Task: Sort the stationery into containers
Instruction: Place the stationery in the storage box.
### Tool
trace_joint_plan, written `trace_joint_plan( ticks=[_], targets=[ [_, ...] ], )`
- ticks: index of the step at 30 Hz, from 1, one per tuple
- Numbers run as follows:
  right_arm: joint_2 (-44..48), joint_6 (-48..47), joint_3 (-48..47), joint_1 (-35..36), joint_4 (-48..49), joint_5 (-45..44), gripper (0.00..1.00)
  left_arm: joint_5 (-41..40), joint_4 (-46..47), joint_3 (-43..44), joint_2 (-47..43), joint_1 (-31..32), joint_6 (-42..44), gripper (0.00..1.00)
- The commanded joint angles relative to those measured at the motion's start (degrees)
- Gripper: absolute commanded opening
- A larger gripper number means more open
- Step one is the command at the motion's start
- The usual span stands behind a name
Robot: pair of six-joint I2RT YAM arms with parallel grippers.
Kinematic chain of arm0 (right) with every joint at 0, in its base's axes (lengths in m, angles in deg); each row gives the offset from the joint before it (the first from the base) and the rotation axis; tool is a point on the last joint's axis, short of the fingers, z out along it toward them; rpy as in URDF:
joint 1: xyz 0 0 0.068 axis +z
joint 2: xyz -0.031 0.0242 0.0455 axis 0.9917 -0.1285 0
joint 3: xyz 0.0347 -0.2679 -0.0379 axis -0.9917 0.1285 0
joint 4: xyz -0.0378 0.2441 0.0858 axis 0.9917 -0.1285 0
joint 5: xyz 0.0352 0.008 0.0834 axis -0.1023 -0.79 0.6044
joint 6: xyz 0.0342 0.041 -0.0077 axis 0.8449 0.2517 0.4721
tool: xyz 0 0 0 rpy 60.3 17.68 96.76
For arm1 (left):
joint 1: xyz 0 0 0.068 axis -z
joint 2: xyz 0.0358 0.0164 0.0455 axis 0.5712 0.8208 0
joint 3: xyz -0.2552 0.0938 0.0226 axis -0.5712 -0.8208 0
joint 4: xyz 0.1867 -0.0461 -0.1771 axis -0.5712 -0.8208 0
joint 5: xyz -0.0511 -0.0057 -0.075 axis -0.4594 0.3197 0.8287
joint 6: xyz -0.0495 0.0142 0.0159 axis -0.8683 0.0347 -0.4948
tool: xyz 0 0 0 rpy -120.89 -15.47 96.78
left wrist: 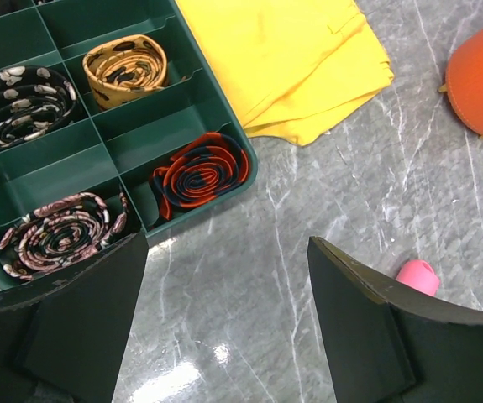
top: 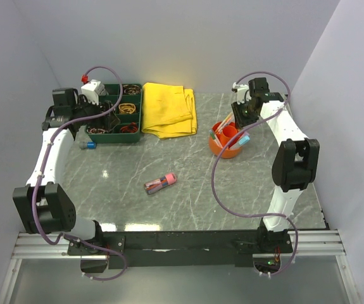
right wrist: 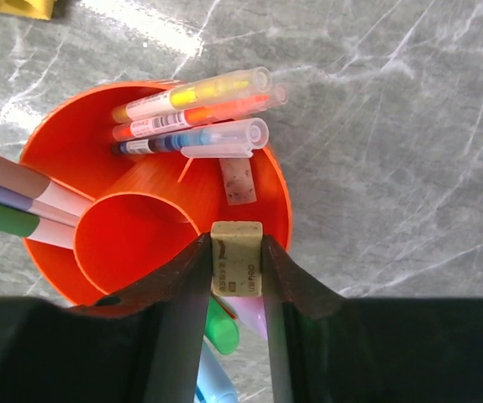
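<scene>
Evidently the right gripper (right wrist: 236, 248) is clamped on a small beige eraser (right wrist: 236, 260), one finger on each flat side, directly above the rim of the orange pot (right wrist: 132, 243). The eraser is likely light, a little rubbery and grippy, so it should not slip; being short, it is best held across its broad faces near the middle, as it is here. It should drop harmlessly into the pot.

The left gripper (left wrist: 228, 243) hangs with its jaws wide apart and nothing between them, over bare table just beside the near corner of the green tray (left wrist: 153, 138).

By count, the pot holds three clear-barrelled markers (right wrist: 195, 117) lying together, three more pens (right wrist: 14, 201) leaning out on the other side, and at least two others, a green one (right wrist: 222, 329) among them, partly hidden under the fingers. A second small brownish block (right wrist: 239, 180) lies inside too.

On the table one small bunch of pink-capped pens (top: 161, 183) waits; how many are in it is unclear. One small blue item (top: 90, 145) lies near the tray. These are slim, stiff, smooth and apt to roll, best pinched mid-barrel.

At least five rolled patterned bands (left wrist: 201, 172) sit in the tray, and one yellow cloth (top: 169, 109) lies beside it.
</scene>
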Motion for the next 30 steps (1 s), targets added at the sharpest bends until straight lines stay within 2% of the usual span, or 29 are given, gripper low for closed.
trace_joint_plan(
  ticks=[1,6,20,22,23,25,26,27,29,30],
  targets=[
    [0.62,0.27,0.09,-0.38,0.82,-0.84,0.42,-1.06,0.61,2.34,0.29,0.26,1.26,0.83],
    [0.88,1.06,0.35,-0.38,1.00,-1.02,0.46,-1.76,0.78,1.99,0.12,0.26,1.44,0.84],
    [2.89,2.12,-0.87,-0.30,0.38,-0.23,0.49,-3.16,-1.14,1.20,-2.34,0.18,3.54,0.84],
    [4.74,2.12,-1.40,-0.38,-0.14,0.91,0.49,-4.74,-3.16,3.12,-2.69,0.18,8.71,0.85],
    [6.67,1.94,-1.58,-0.30,-0.41,1.61,0.49,-6.41,-7.26,4.09,-2.61,0.17,11.43,0.85],
    [8.78,1.68,-1.32,-0.21,-1.02,4.33,0.49,-6.86,-13.68,6.98,-1.82,-0.18,24.94,0.84],
    [10.71,1.68,-0.97,-0.29,-1.02,5.30,0.49,-7.04,-20.94,7.18,-1.73,-0.53,30.21,0.84],
    [11.60,1.76,-0.62,-0.30,-1.11,5.92,0.49,-5.91,-24.41,6.83,-1.81,-2.18,42.36,0.83],
    [13.53,1.50,0.61,-0.30,-1.37,8.55,0.49,-6.42,-29.78,4.20,-2.08,-4.04,53.24,0.83],
    [14.15,1.50,1.05,-0.38,-1.20,9.26,0.49,-8.95,-33.63,1.67,-1.91,-5.44,62.78,0.82]
  ],
)
